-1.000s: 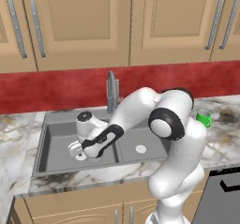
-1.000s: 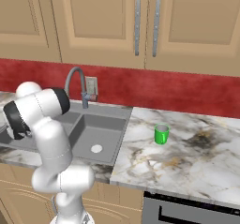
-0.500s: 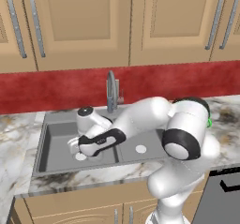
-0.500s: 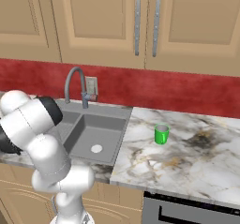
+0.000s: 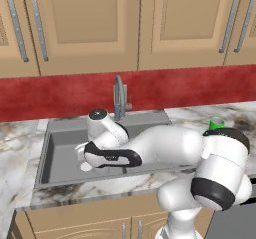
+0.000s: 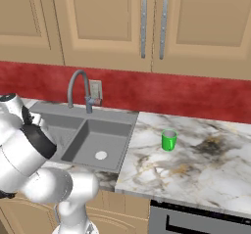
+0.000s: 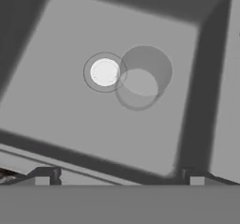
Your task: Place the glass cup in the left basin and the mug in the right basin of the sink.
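Looking down from my hand, I see the glass cup standing in the left basin, just beside the drain. My gripper is spread wide above it, holding nothing. The mug waits on the counter.

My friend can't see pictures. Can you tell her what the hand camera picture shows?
A clear glass cup stands upright on the floor of a dark grey sink basin, right beside its round pale drain. The robot's two dark fingers poke up at the bottom, spread wide, holding nothing.
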Tool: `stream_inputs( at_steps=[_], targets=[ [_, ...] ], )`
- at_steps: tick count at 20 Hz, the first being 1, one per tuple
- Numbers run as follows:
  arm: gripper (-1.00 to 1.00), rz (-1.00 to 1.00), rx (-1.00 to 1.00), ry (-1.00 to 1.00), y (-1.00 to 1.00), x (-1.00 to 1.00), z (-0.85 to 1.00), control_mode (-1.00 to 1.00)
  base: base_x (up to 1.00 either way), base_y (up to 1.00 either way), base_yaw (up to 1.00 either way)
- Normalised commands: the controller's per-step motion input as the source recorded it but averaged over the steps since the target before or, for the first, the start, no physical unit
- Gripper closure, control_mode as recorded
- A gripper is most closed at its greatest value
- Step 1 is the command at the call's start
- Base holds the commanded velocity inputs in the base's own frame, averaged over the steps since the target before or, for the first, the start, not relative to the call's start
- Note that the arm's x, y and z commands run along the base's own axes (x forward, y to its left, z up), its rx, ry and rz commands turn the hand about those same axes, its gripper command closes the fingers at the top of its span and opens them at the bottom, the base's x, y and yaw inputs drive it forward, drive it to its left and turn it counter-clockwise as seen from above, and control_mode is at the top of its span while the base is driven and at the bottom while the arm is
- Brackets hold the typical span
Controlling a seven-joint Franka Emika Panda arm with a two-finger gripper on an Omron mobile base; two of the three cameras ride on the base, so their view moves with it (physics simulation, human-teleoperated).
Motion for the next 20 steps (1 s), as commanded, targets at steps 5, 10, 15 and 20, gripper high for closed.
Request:
stream_inputs(
  at_steps=[5, 10, 15, 20],
  targets=[
    [-1.0, -0.07, 0.05, -0.01, -0.27, -0.26, 0.41, -1.0, 0.0, 0.0, 0.0],
    [-1.0, -0.06, 0.02, 0.0, -0.25, -0.28, 0.42, -1.0, 0.0, 0.0, 0.0],
    [-1.0, -0.07, 0.0, 0.0, -0.26, -0.31, 0.43, -1.0, 0.0, 0.0, 0.0],
    [-1.0, -0.01, 0.0, 0.0, -0.33, -0.3, 0.42, -1.0, 0.0, 0.0, 0.0]
  ],
)
